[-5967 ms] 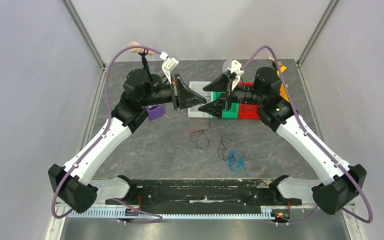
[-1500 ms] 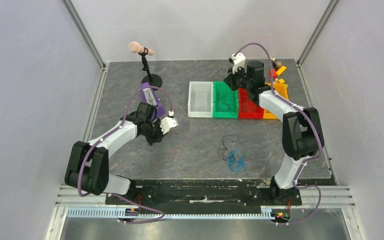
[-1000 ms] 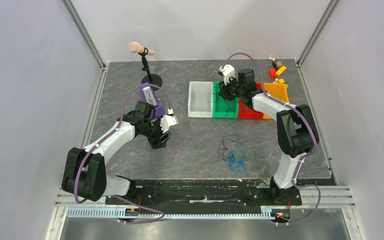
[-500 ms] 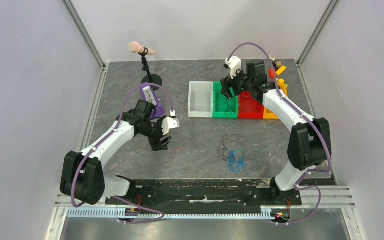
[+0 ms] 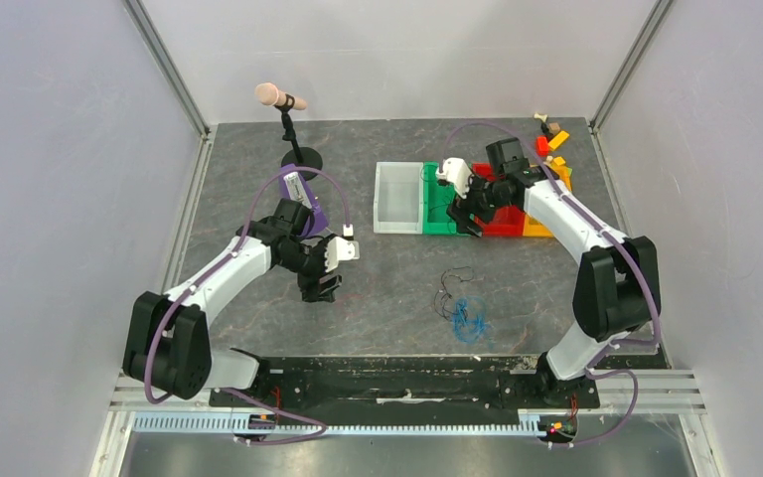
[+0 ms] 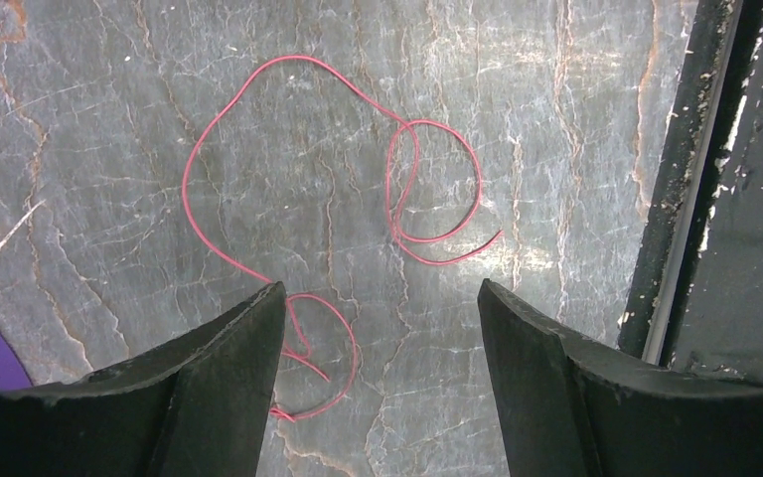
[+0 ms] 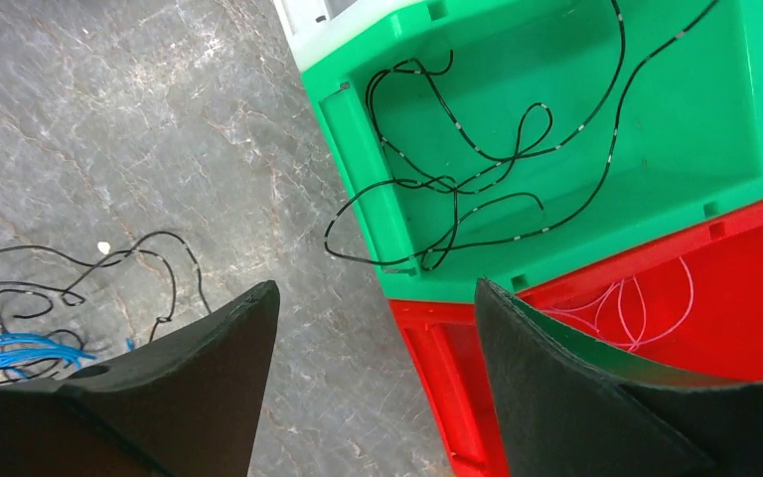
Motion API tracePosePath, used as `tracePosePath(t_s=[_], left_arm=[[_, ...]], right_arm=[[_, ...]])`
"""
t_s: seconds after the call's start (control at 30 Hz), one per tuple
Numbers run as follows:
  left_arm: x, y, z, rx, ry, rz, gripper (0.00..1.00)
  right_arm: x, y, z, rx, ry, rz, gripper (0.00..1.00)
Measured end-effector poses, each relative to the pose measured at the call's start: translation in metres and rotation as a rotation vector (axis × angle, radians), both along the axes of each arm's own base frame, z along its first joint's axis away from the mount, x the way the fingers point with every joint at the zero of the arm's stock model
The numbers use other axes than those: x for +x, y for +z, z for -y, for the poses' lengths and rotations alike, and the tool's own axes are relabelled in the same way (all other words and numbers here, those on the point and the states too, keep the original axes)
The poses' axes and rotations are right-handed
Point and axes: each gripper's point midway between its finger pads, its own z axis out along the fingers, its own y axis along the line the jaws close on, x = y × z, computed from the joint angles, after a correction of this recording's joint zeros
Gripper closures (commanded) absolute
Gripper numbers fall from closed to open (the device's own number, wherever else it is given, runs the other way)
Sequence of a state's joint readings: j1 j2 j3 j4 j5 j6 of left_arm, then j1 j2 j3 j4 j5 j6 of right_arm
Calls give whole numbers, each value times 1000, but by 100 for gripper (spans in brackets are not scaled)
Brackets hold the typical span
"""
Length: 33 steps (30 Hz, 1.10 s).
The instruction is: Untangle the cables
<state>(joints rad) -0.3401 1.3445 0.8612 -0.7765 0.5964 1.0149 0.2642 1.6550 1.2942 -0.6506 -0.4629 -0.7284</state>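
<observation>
Left claw point(image 6: 378, 298) and right claw point(image 7: 373, 298) both gape wide, empty.
A looped red cable point(image 6: 188, 174) lies on the tabletop point(image 6: 89, 89) under the left; a black cable point(image 7: 454, 185) spills over the green bin point(image 7: 343, 119) rim under the right, with a blue cable clump point(image 7: 15, 353) apart.

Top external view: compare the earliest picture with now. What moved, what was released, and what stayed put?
Both arms drew apart from the middle. The left gripper went back toward the near left and is now open above the red cable. The right gripper opened over the green bin, where the black cable now lies. The blue-and-black clump stayed put.
</observation>
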Motion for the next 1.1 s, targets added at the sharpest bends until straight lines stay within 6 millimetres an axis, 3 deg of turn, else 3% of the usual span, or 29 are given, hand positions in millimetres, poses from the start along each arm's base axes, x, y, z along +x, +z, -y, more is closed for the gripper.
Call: tracePosePath(t_s=[0.13, 0.33, 0.4, 0.5, 0.73, 0.9, 0.97, 1.1], left_arm=[[-1, 0, 1, -6, -3, -6, 22], [-1, 0, 1, -5, -3, -8, 22], [-1, 0, 1, -5, -3, -8, 22], [-1, -1, 1, -4, -3, -10, 23], [-2, -3, 1, -1, -3, -19, 23], [-2, -4, 1, 0, -3, -22, 24], [-2, -4, 1, -1, -3, -21, 24], [4, -3, 3, -8, 3, -4, 20]], right_arm=[[3, -14, -4, -36, 37, -1, 34], [11, -54, -10, -115, 63, -39, 54], [17, -62, -8, -136, 57, -40, 65], [29, -62, -8, -147, 44, -19, 79], [52, -38, -19, -102, 26, 46, 82], [66, -38, -27, -77, 13, 53, 99], [69, -41, -28, -68, -8, 47, 98], [77, -48, -30, -54, -47, 48, 73]])
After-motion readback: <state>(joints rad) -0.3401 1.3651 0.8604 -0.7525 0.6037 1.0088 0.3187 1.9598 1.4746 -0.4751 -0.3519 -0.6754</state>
